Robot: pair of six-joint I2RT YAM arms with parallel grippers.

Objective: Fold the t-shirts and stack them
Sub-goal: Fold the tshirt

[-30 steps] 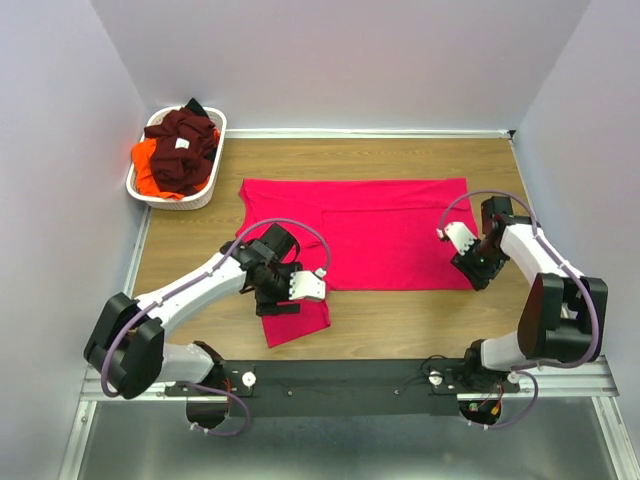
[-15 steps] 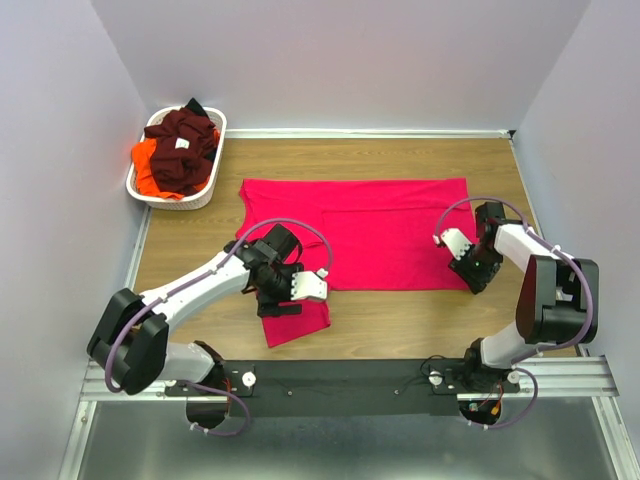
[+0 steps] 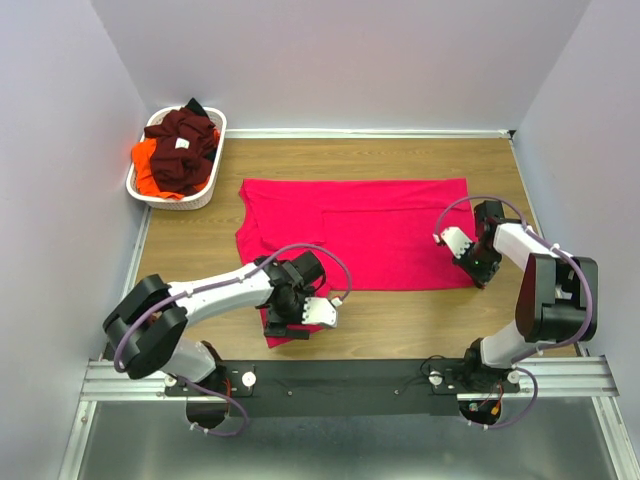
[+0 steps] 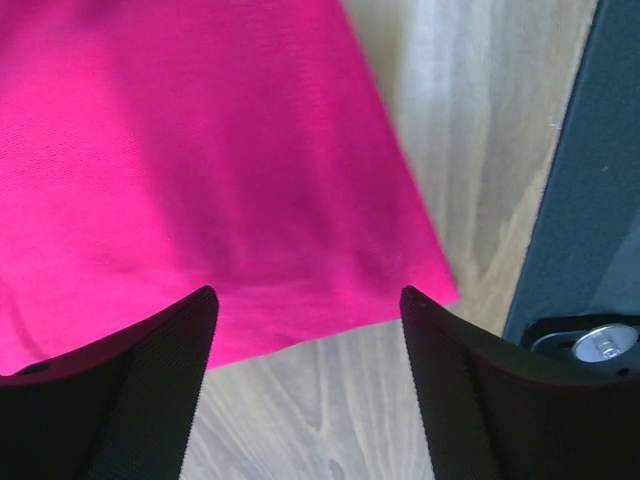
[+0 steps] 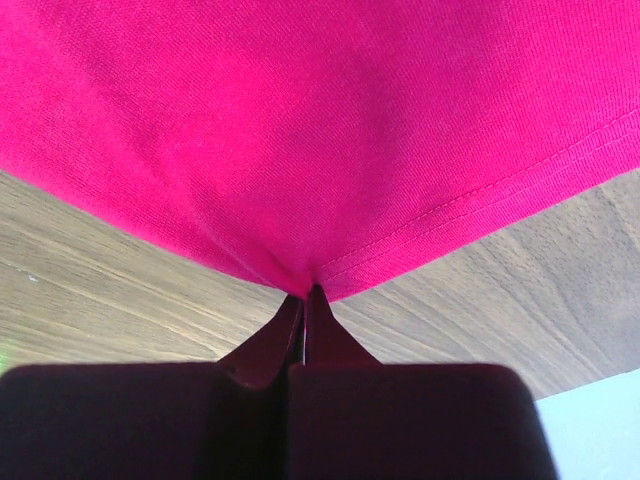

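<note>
A bright pinkish-red t-shirt (image 3: 380, 230) lies spread flat on the wooden table. Its left sleeve hangs toward the near edge. My left gripper (image 3: 292, 322) hovers over that sleeve's end (image 4: 200, 150); its jaws (image 4: 308, 295) stand wide open with nothing between them, the sleeve's edge and bare wood just below. My right gripper (image 3: 481, 276) is at the shirt's near right corner, shut (image 5: 305, 292) on the stitched hem (image 5: 400, 250), which puckers at the fingertips. A dark maroon t-shirt (image 3: 185, 150) and an orange one (image 3: 145, 165) lie heaped in the basket.
The white oval basket (image 3: 140, 191) stands at the back left corner of the table. A black mounting rail (image 4: 590, 200) runs along the near edge, close to the left gripper. Lilac walls enclose the table on three sides.
The right gripper has shut on the shirt's hem at the near right corner. The left arm has moved toward the near edge, over the sleeve's end, jaws staying open.
</note>
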